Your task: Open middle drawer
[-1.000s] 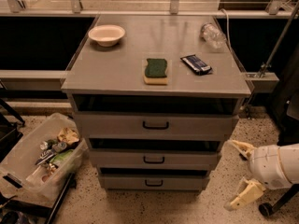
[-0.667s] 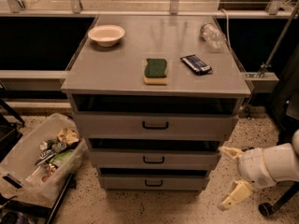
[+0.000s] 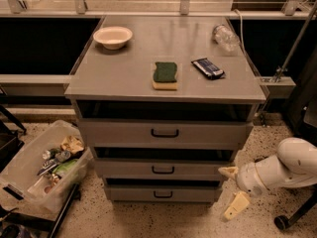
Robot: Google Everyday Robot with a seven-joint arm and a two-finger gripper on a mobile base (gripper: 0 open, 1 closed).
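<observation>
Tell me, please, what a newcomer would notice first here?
The grey drawer cabinet fills the centre, its middle drawer seemingly shut. The robot's tool hangs open at lower right, beside the drawers. A green sponge lies on top; a litter bin stands left.

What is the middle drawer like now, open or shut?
Shut. The middle drawer lines up with the other two drawers, no inside showing. The gripper hangs open at its right end, not touching the handle.

the end effector (image 3: 233,189) sits just right of the middle drawer (image 3: 163,169); on the desk (image 3: 124,78), a bowl (image 3: 113,36) lies behind-left of a sponge (image 3: 165,75).
</observation>
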